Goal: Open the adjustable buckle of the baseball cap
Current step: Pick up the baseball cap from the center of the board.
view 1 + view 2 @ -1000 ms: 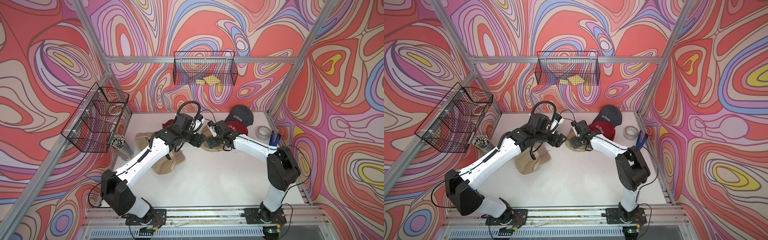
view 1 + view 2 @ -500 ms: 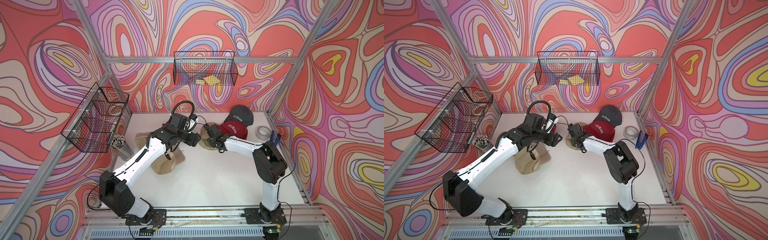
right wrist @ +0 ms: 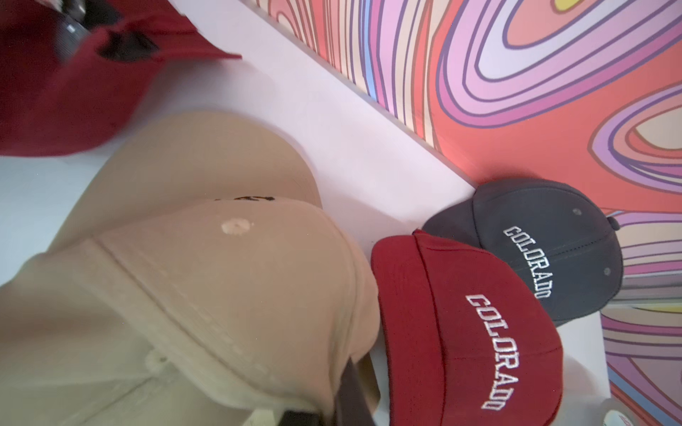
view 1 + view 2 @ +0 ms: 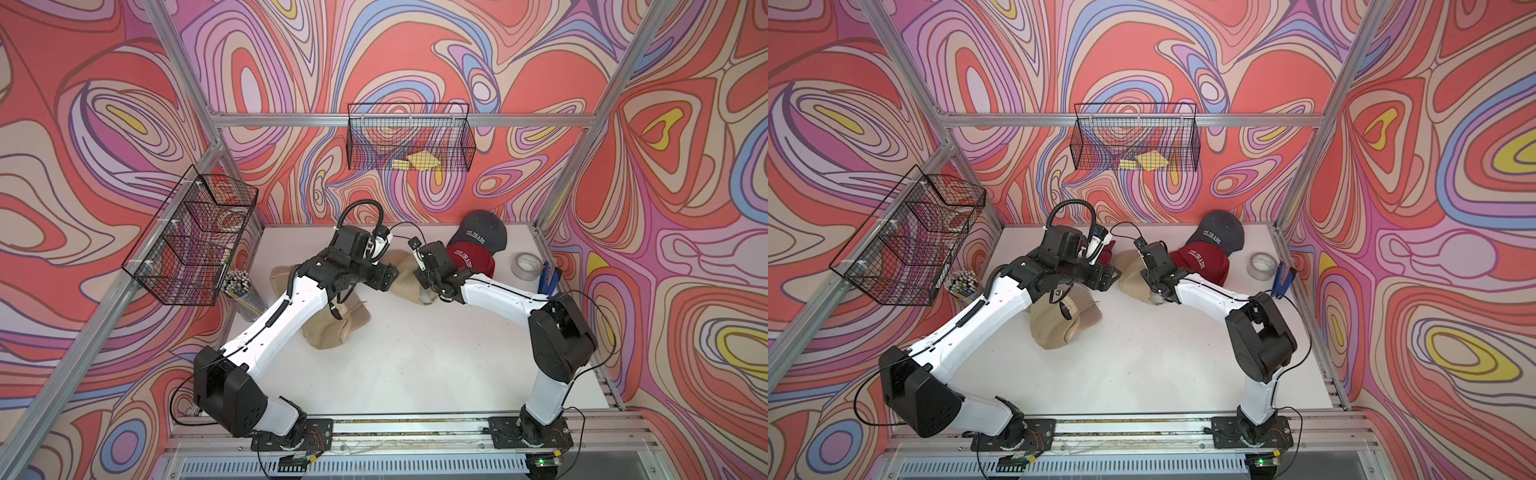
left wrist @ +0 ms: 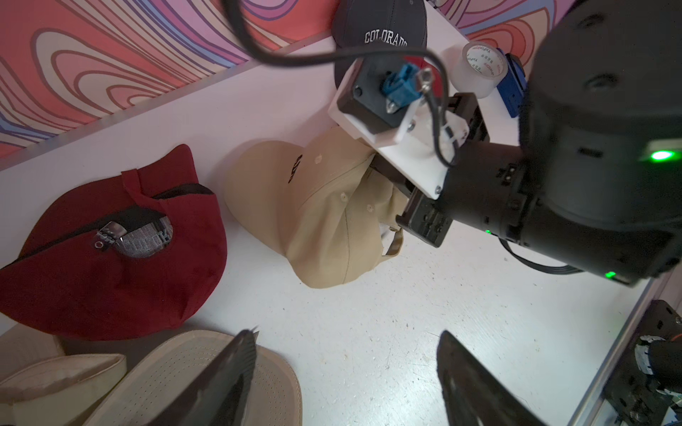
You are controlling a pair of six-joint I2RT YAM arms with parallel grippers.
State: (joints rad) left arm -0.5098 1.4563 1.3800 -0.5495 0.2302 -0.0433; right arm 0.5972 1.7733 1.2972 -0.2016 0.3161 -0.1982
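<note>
The right hand (image 5: 404, 210) has its tips sunk in the bunched rear of the tan cap (image 5: 313, 221), so neither wrist view shows them. It is closed there, but whether cloth or strap lies between them cannot be told. Of the cap's fastening only a loop of strap (image 5: 394, 245) shows, hanging out just beside that hand; the buckle itself cannot be made out. In the right wrist view the cap fills the lower left of the frame, blurred, with one dark finger (image 3: 350, 394) cut off at the edge. In both top views the hand's own body covers the spot where it meets the cap. The tan cap rests on the white desk (image 4: 415, 365) toward the back middle, between the two hands and just beside a red COLORADO cap (image 3: 461, 332), which overlaps a grey COLORADO cap (image 3: 553, 250). A dark red cap (image 5: 110, 258) lies crown down with a silver buckle (image 5: 110, 234) showing; in the top views the left arm (image 4: 286, 316) hides nearly all of it, as well as part of a second tan cap (image 4: 336, 328). That arm reaches diagonally from its near base, and the left hand (image 5: 348, 335) hovers over the desk, spread wide and empty, its fingers (image 5: 236, 365) cropped by the frame. The right arm (image 4: 498, 299) folds at a raised elbow, forearm running inward, wrist tipped down onto the cap.
</note>
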